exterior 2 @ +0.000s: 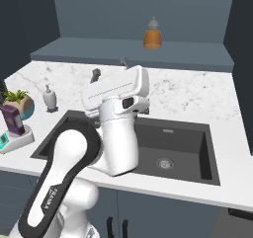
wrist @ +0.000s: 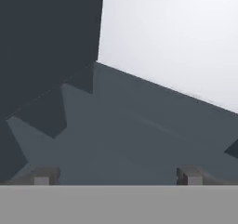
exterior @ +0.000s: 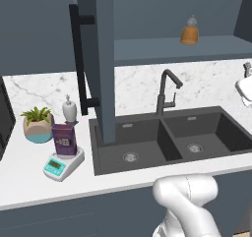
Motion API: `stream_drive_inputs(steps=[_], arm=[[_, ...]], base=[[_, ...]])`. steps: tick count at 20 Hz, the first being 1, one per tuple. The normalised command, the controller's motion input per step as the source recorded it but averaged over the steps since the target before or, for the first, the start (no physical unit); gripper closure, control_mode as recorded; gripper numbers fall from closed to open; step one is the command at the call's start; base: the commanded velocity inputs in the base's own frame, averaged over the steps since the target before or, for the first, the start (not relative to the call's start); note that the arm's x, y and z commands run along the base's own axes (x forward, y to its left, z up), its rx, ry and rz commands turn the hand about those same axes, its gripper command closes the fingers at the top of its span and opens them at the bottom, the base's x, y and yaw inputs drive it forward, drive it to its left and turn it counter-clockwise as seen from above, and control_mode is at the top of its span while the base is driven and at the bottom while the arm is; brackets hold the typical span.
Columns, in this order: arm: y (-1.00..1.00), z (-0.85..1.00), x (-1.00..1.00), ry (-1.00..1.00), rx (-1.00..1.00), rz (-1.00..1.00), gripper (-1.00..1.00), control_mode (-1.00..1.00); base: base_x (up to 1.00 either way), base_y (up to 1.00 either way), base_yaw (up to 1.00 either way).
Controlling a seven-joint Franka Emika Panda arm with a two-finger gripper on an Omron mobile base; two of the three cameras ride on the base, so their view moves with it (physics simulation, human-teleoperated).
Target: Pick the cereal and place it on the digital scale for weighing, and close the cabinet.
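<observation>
The purple cereal (exterior: 64,139) box stands upright on the white digital scale (exterior: 63,163) at the left of the counter; from the right side the cereal (exterior 2: 12,119) and scale (exterior 2: 18,137) sit at the far left. The cabinet door (exterior: 101,59) hangs open, edge-on over the sink, its black handle (exterior: 77,59) facing left. My white hand (exterior 2: 114,90) hovers above the sink, well to the right of the cereal. My gripper (wrist: 116,177) is open with nothing between its fingertips (wrist: 42,176), facing dark grey cabinet panels.
An orange bottle (exterior: 189,31) stands on the cabinet's inner shelf (exterior: 172,48). A plant pot (exterior: 38,125) and a soap dispenser (exterior: 69,109) sit behind the scale. The dark double sink (exterior: 167,137) with its black faucet (exterior: 166,91) lies below the open door.
</observation>
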Motion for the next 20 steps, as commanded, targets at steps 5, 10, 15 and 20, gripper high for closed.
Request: stream_drive_inputs(steps=[5, 10, 15, 20], arm=[[-0.04, 0.32, 0.08, -0.64, 0.05, 0.00, -1.00, -1.00], [0.18, 0.00, 0.48, -0.61, 0.00, -0.01, -1.00, -1.00], [-0.25, -0.41, 0.32, -0.07, 0.02, -0.07, -1.00, -1.00], [-0.74, 0.00, 0.00, 0.17, 0.02, -0.12, -1.00, -1.00]], base=[[0.00, 0.00, 0.00], [0.00, 0.00, 0.00], [0.00, 0.00, 0.00], [0.00, 0.00, 0.00]])
